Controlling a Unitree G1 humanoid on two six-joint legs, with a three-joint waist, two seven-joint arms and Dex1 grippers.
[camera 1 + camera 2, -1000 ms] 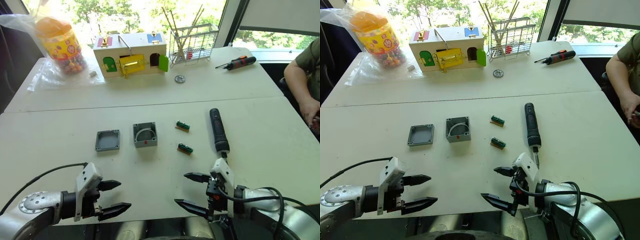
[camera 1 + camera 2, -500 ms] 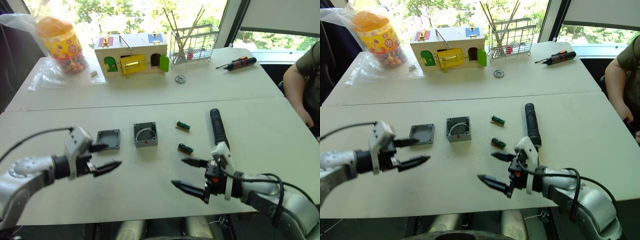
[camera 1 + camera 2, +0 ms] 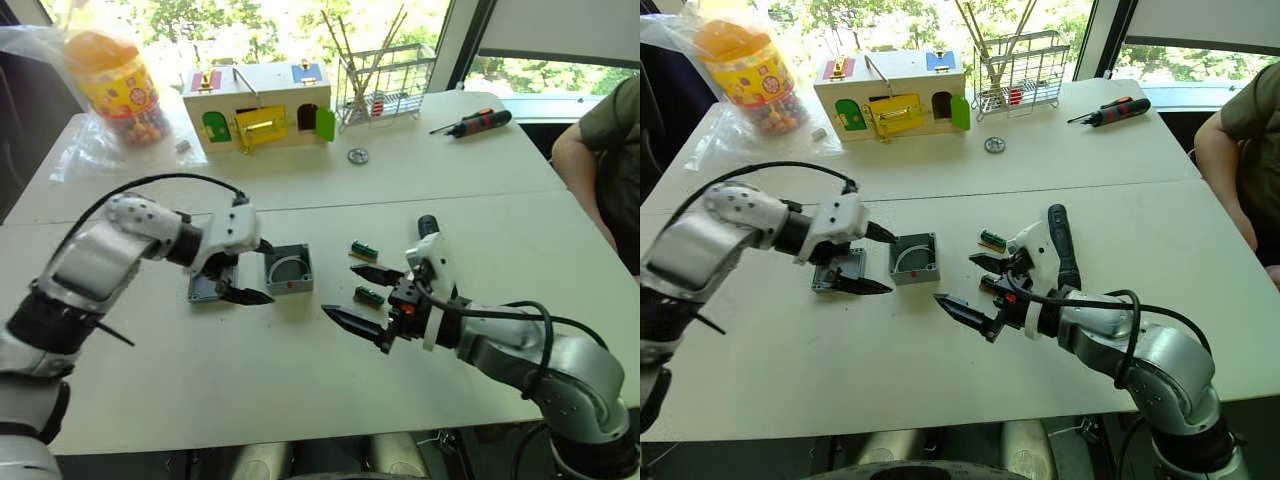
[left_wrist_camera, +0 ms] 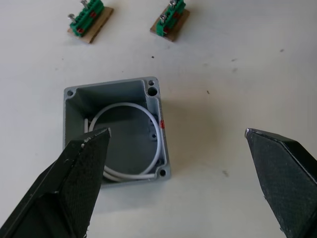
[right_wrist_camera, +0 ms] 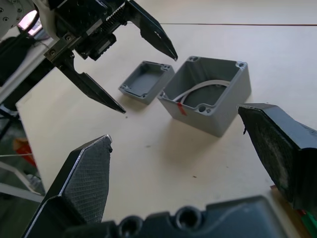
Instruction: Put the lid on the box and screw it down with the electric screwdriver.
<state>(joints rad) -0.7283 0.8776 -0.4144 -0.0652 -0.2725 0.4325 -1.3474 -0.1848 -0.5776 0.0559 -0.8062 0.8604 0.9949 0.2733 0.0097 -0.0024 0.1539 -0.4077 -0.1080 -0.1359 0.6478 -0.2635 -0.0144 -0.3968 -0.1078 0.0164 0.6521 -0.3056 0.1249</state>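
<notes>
The left end effector [image 3: 868,260], fingers spread wide, hovers near the flat square grey plastic lid [image 5: 146,81], which lies on the white surface [image 3: 300,380] just beside the small open grey plastic box [image 3: 289,268]. The right end effector [image 3: 364,296], also spread and empty, hangs near the box's other side, by two small green terminal blocks [image 4: 89,22]. The thick black stick-shaped electric screwdriver [image 3: 1060,245] lies behind the right end effector

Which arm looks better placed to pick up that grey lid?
The left. Its open gripper hangs near the lid, beside the box. The right gripper is on the box's far side.
</notes>
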